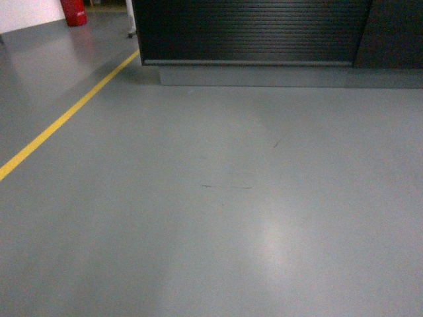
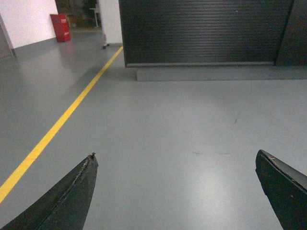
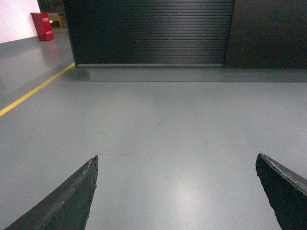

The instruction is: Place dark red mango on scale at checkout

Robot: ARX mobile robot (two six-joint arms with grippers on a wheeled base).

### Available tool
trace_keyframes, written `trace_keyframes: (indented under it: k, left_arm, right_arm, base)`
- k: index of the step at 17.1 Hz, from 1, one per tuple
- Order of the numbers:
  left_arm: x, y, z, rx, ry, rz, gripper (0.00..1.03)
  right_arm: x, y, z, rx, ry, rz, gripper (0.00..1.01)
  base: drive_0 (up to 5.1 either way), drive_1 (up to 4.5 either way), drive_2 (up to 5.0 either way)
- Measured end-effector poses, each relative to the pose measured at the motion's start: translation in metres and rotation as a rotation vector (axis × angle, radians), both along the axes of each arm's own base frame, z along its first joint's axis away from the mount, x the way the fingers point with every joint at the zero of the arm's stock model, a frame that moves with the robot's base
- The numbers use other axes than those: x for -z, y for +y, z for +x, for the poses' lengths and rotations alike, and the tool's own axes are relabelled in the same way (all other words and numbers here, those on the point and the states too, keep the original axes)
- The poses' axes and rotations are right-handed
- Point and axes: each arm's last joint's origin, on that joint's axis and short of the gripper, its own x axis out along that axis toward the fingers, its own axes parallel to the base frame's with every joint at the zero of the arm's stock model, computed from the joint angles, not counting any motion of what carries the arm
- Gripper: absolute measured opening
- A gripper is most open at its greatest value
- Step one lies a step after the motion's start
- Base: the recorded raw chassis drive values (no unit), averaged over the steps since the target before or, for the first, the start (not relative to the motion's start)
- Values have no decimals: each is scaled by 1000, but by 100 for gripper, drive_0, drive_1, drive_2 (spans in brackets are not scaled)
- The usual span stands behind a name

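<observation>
Up ahead: checkout [image 1: 251, 30], dark, ribbed front, across grey floor [image 1: 218, 198].
Mango: not seen.
Scale: not seen.
Left gripper [image 2: 175, 189]: fingers spread wide, holding nothing.
Right gripper [image 3: 176, 191]: same.
Yellow line [image 1: 63, 122]: left side.

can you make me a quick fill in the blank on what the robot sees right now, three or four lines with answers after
1. The painted line across the grey floor is ____ in colour.
2. The checkout front panel has horizontal ____.
3. Both the left pincer and the right pincer are ____, with nothing between the fingers.
4. The object standing at the far left by the wall is ____ in colour.

Missing words: yellow; ribs (slats); open; red
</observation>
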Motion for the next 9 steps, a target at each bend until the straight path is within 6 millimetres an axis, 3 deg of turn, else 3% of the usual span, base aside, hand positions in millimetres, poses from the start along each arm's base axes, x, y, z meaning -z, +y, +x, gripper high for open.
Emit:
trace_keyframes:
  k: [9]
  left_arm:
    - [0,0,0,0,0,0,98]
  right_arm:
    - [0,0,0,0,0,0,98]
  base:
    - [0,0,0]
